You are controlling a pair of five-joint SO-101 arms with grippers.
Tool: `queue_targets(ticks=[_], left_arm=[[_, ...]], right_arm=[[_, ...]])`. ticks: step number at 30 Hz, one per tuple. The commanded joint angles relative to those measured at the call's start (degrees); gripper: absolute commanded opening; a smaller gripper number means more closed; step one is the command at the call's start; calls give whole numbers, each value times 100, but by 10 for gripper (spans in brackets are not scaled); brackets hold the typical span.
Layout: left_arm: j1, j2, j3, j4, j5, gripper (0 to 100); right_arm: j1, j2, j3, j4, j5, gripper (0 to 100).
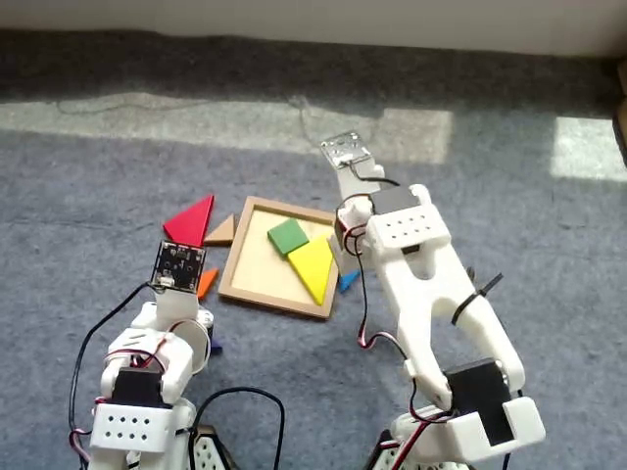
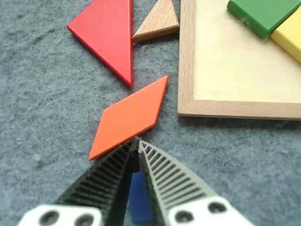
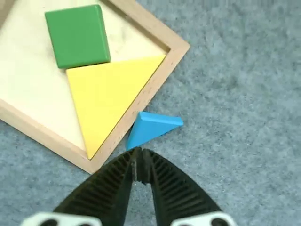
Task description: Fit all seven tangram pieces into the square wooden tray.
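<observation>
Left gripper (image 2: 136, 145) is pinched shut, empty, tips at the orange parallelogram (image 2: 129, 117) just outside the wooden tray (image 2: 187, 61). Right gripper (image 3: 140, 157) is closed too, by the blue triangle (image 3: 150, 128) against the tray's rim. Green square (image 3: 77, 35) and yellow triangle (image 3: 106, 96) sit inside beside bare wood.

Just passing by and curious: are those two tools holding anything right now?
Left tool: closed, gripping nothing.
Right tool: closed, gripping nothing.
</observation>
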Motion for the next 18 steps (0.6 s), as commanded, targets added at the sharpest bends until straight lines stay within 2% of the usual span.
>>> queue_targets(ticks=[1,5,7,13,18], left_arm=[[-57,-48,163,35,35,7],[-57,-48,163,35,35,7],[-57,-48,163,35,35,7],[-57,-48,163,35,35,7],[-57,-48,163,35,35,7]], right_arm=[[75,-163,-92,-101,-141,14],[171,31,-127,-110,-958,132],[171,163,-136,-110,-1116,187],[84,822,-154,-119,-1116,194],[92,1200,-154,-664,-1134,194]])
